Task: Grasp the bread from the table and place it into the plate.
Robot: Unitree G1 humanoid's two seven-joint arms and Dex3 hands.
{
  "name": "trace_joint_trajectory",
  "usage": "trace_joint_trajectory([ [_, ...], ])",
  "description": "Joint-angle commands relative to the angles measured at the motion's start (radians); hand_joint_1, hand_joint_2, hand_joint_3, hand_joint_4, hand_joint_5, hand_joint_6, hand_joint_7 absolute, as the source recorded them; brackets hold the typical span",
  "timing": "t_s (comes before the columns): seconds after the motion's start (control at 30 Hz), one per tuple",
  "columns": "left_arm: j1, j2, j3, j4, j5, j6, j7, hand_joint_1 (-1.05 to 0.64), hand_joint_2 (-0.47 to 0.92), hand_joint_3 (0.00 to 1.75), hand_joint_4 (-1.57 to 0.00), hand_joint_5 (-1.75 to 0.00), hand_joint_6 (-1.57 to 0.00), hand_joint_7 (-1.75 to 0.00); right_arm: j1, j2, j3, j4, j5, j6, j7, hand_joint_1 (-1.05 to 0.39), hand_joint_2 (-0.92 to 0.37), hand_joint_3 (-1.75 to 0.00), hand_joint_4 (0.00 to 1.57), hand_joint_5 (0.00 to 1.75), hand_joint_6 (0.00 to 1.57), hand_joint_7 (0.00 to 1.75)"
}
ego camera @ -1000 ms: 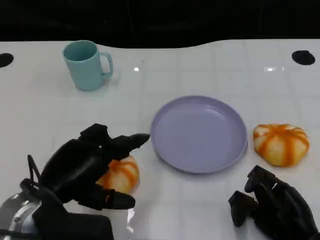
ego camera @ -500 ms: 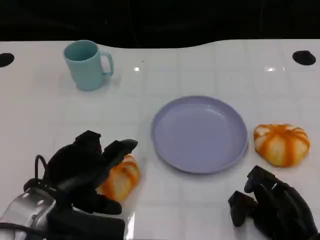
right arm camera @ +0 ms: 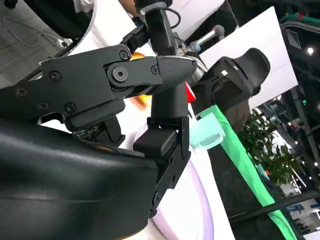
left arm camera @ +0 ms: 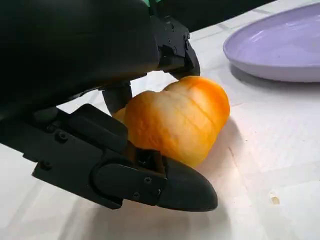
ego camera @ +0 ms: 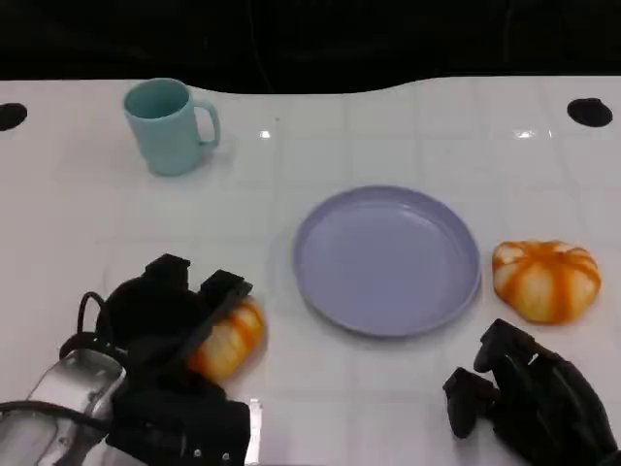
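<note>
While the left hand (ego camera: pixel 175 316) sits at the near left of the white table (ego camera: pixel 87 223), its fingers (left arm camera: pixel 165 47) are about half open, on either side of an orange-striped bread roll (ego camera: pixel 228 338). The roll rests on the table, just left of the purple plate (ego camera: pixel 386 260) and apart from its rim. A second bread roll (ego camera: pixel 543 280) lies on the table just right of the plate. At the near right, the right hand (ego camera: pixel 529 398) rests with its fingers curled inward, holding nothing. A teal mug (ego camera: pixel 170 126) stands upright at the far left, well apart from the plate.
</note>
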Motion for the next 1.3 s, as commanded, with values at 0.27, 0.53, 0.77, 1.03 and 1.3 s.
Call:
trace_joint_trajectory([
  [0.27, -0.085, -0.011, -0.06, 0.261, -0.071, -0.099, 0.18, -1.05, 0.26, 1.54, -0.54, -1.74, -0.02, -1.61, 0.012, -0.011, 0.001, -0.018, -0.001, 0.001, -0.006, -0.57, -0.92, -0.24, 0.77, 1.75, 0.67, 1.5],
  [0.53, -0.155, -0.045, -0.098, 0.523, -0.087, -0.292, 0.551, -1.04, 0.7, 1.75, -1.52, -1.74, -1.31, -1.66, 0.015, -0.011, 0.0, -0.022, 0.004, 0.012, -0.005, -0.56, -0.92, -0.23, 0.77, 1.73, 0.66, 1.49],
  [0.77, -0.202, -0.064, -0.146, 0.649, -0.076, -0.329, 0.671, -1.05, 0.7, 1.75, -1.57, -1.75, -1.53, -1.75, 0.016, -0.013, 0.0, -0.023, 0.002, 0.007, -0.002, -0.57, -0.92, -0.22, 0.77, 1.74, 0.67, 1.49],
  [1.03, -0.232, -0.084, -0.19, 0.735, -0.072, -0.343, 0.832, -0.99, 0.74, 1.75, -1.57, -1.75, -1.56, -1.75, 0.015, -0.012, -0.001, -0.023, 0.002, 0.007, -0.005, -0.57, -0.92, -0.22, 0.77, 1.74, 0.67, 1.48],
  [1.3, -0.255, -0.105, -0.17, 0.747, -0.112, -0.379, 0.98, -0.98, 0.91, 1.75, -1.57, -1.75, -1.57, -1.75, 0.008, -0.01, -0.002, -0.012, -0.002, 0.0, -0.011, -0.57, -0.92, -0.22, 0.78, 1.74, 0.68, 1.48],
])
